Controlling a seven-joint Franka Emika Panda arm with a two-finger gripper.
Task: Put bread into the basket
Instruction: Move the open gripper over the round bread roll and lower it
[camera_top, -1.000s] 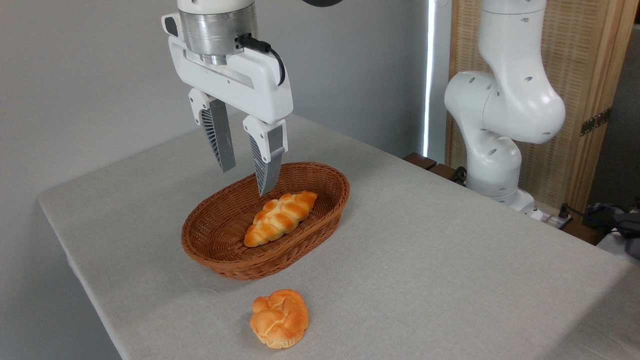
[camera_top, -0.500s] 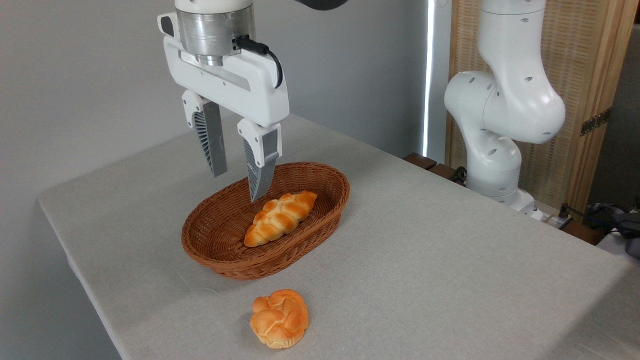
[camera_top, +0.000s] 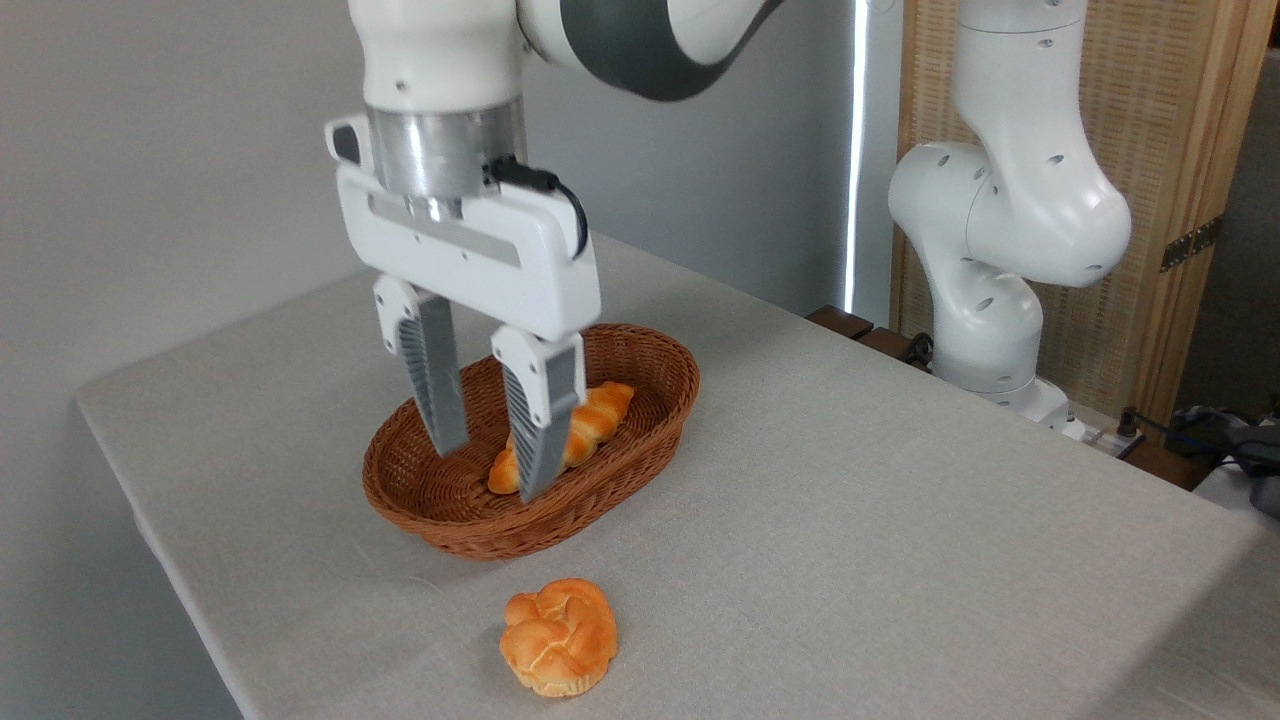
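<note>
The end effector (camera_top: 492, 472) hung fingers-down over the basket (camera_top: 655, 420) with its jaws apart and nothing in them, and the finger (camera_top: 540, 425) nearer the camera covered the middle of the braided loaf (camera_top: 600, 412), so you couldn't really tell how close the tips were to it. The arm came straight down from the top edge, where it was cut off. The bread (camera_top: 558, 636) sat out on the tabletop (camera_top: 900, 520), just in front of the basket, too round to point anywhere, while the basket's long axis ran from lower left to upper right.

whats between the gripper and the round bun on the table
In the camera view, the near rim of the basket and a strip of bare table separate the open gripper from the bun.
</note>
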